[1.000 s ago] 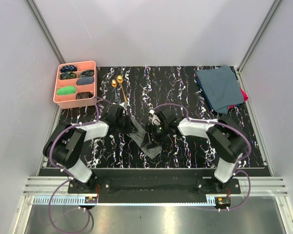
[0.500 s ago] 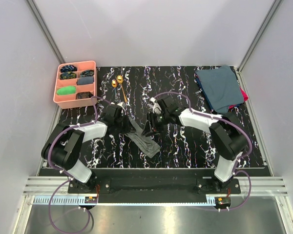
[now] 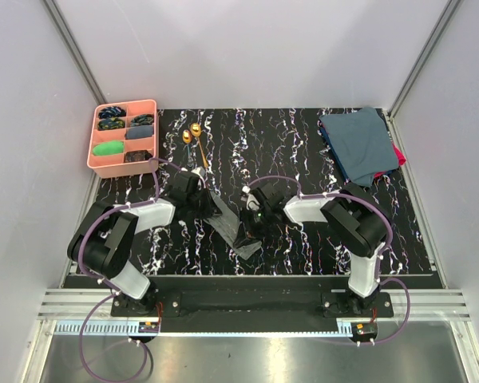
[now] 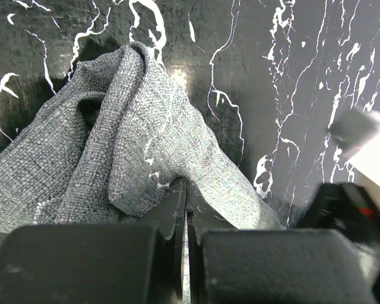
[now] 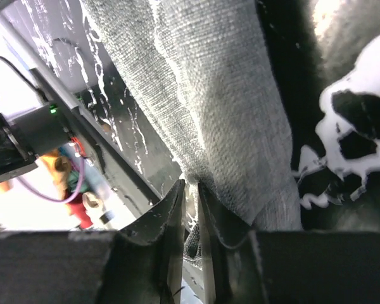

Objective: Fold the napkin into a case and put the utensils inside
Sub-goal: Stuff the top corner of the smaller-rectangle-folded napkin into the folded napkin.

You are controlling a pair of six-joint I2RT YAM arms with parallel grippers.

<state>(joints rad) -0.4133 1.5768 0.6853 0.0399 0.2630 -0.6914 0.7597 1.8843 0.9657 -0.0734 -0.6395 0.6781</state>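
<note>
Marbled black tabletop (image 3: 303,144) holds the grey napkin (image 3: 227,222), bunched in a strip near the utensils (image 3: 195,136). The left fingers (image 4: 171,209) pinch its end nearest them and the right fingers (image 5: 177,209) nip the farther end, likely to stretch it flat.

My remote feed looks the same as usual. The surface (image 3: 303,136) is a black slab with white marble-ish veins, boxed in by plain pale panels: back wall (image 3: 255,48), left wall (image 3: 24,159), right wall (image 3: 463,159). Silver aluminium posts (image 3: 76,48) run up both back corners. Along the near edge there's a grooved aluminium rail (image 3: 72,302), then a brushed metal sheet (image 3: 255,359) with a bright strip of light on its top edge. Lighting's soft and even, with a bit of glare on the surface up close.
</note>
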